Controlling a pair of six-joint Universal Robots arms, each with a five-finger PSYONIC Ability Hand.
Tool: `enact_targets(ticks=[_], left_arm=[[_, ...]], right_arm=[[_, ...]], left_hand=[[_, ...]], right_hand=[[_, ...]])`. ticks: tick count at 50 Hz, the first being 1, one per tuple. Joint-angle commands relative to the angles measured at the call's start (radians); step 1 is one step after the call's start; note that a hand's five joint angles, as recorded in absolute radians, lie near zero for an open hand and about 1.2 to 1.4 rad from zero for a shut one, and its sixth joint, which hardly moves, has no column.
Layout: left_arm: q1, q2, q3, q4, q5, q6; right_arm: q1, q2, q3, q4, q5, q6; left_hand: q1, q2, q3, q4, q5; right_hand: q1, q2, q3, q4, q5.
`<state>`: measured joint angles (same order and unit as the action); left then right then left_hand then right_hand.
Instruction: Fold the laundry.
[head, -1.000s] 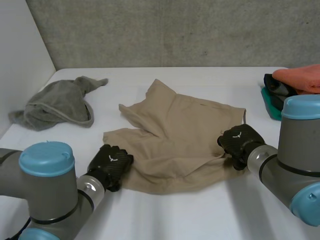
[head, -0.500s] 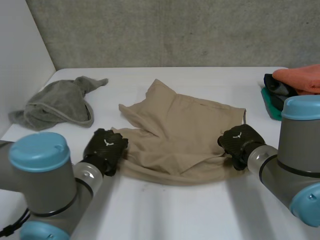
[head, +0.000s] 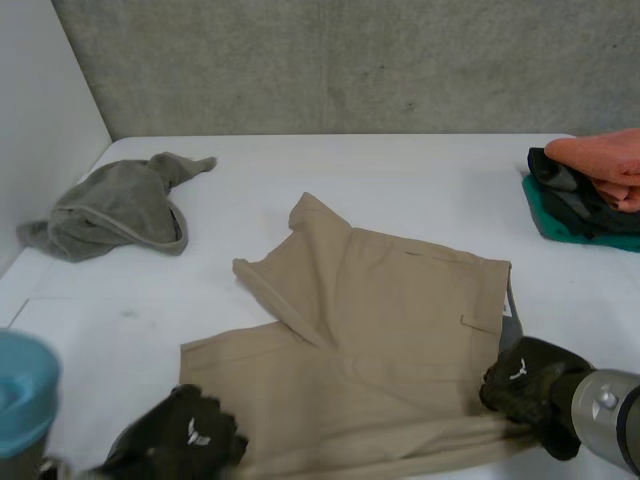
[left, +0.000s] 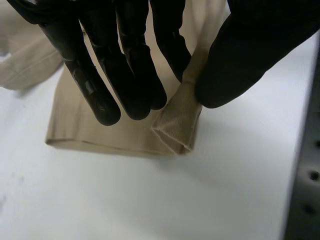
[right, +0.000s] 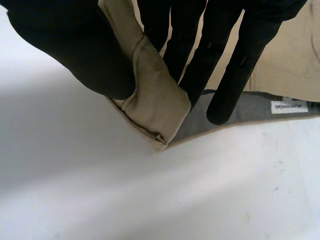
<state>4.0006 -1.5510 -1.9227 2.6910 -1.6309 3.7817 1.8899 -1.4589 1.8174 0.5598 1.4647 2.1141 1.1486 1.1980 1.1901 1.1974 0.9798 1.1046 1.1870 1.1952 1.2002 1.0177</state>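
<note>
1. Nearest, at the near left corner of the tan shorts (head: 380, 330), the left hand (head: 185, 440) has a doubled-over corner of the hem pinched between thumb and fingers – its wrist view shows the cloth clamped there, with the other fingers lying straight over the fabric.
2. At the near right corner, the right hand (head: 525, 385) is closed the same way. The thumb presses a folded bit of the waistband against the fingers, and the corner sits just above the white tabletop (head: 400, 180).
3. Beside the right hand's fingertips the grey inside of the waistband shows, with a small white label (right: 289, 106) on it.
4. The shorts lie spread mostly flat across the middle of the tabletop – near edge between the two hands, one leg creased and turned up at the far left.
5. Farther back on the left, well apart from the shorts, lies a crumpled grey cloth (head: 120, 205).
6. At the far right edge sits a pile of clothes (head: 590, 190), orange on top, dark and teal beneath.
</note>
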Motion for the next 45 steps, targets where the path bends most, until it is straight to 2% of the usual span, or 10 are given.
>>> enact_targets(ticks=[1, 7, 15, 25, 31, 33, 34, 36, 39, 45], left_arm=[[0.014, -0.216, 0.215, 0.194, -0.012, -0.002], [0.044, -0.411, 0.447, 0.401, -0.014, 0.000], [0.070, -0.769, 0.847, 0.645, -0.082, 0.055], [0.092, -1.080, 1.178, 0.852, -0.102, 0.246], [0.094, -1.199, 1.336, 0.876, -0.109, 0.262], [0.094, -1.210, 1.357, 0.882, -0.107, 0.259], [0.094, -1.213, 1.361, 0.883, -0.107, 0.257], [0.094, -1.210, 1.361, 0.894, -0.104, 0.244], [0.081, -1.196, 1.349, 0.899, -0.109, 0.208], [0.049, -1.066, 1.222, 0.897, -0.104, 0.122]], right_arm=[[-0.029, 0.020, -0.039, -0.133, -0.083, 0.064], [-0.020, 0.127, -0.119, -0.375, -0.076, 0.210], [-0.017, 0.334, -0.280, -0.526, -0.008, 0.264], [-0.018, 0.580, -0.483, -0.728, 0.086, 0.260], [-0.015, 0.660, -0.549, -0.903, 0.111, 0.257], [-0.015, 0.672, -0.550, -0.954, 0.109, 0.259], [-0.015, 0.681, -0.552, -0.987, 0.114, 0.262], [-0.015, 0.683, -0.549, -1.012, 0.120, 0.265], [-0.015, 0.663, -0.527, -1.008, 0.123, 0.270], [-0.041, 0.528, -0.420, -0.917, 0.125, 0.357]], left_hand=[[0.248, 0.198, 0.206, 0.199, 0.242], [0.248, 0.198, 0.206, 0.199, 0.242], [0.248, 0.198, 0.206, 0.199, 0.242], [0.248, 0.198, 0.206, 0.199, 0.242], [0.248, 0.198, 0.206, 0.199, 0.242], [0.248, 0.198, 0.206, 0.199, 0.242], [0.248, 0.198, 0.206, 0.199, 0.242], [-0.198, -0.247, -0.239, -0.247, -0.204], [-0.974, -1.023, -1.016, -1.023, -0.980], [-0.974, -1.023, -1.016, -1.023, -0.980]], right_hand=[[0.292, 0.209, 0.201, 0.196, 0.204], [0.292, 0.209, 0.201, 0.196, 0.204], [0.292, 0.209, 0.201, 0.196, 0.204], [0.292, 0.209, 0.201, 0.196, 0.204], [0.281, 0.199, 0.190, 0.185, 0.193], [-0.075, -0.158, -0.166, -0.171, -0.163], [-0.496, -0.578, -0.586, -0.591, -0.583], [-0.848, -0.930, -0.938, -0.943, -0.935], [-0.930, -1.013, -1.021, -1.026, -1.018], [-0.930, -1.013, -1.021, -1.026, -1.018]])
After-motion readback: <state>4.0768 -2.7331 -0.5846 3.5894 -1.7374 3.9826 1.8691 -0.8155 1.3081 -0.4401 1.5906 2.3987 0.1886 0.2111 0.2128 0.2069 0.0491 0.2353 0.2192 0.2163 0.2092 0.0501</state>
